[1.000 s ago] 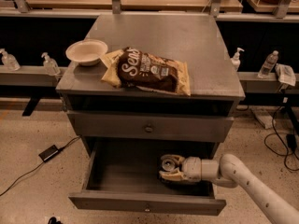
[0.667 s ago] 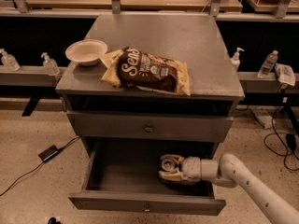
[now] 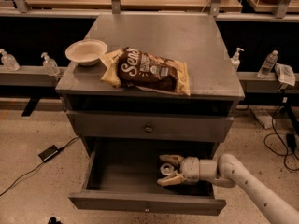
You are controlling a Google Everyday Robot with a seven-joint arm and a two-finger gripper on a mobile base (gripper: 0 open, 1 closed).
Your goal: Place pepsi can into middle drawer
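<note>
The middle drawer (image 3: 140,202) of the grey cabinet is pulled open, below the shut upper knobbed drawer (image 3: 148,127). My gripper (image 3: 168,170) reaches in from the right, low inside the drawer's right half. Its fingers sit on either side of the pepsi can (image 3: 167,170). Only the can's silver round top shows between them. The can's dark body is mostly hidden by the fingers and the shadow of the drawer. I cannot tell whether the can rests on the drawer floor.
A brown chip bag (image 3: 149,71) and a white bowl (image 3: 86,52) lie on the cabinet top (image 3: 187,36). Small bottles stand on side shelves at left (image 3: 49,64) and right (image 3: 268,63). Cables and a power brick (image 3: 49,152) lie on the floor.
</note>
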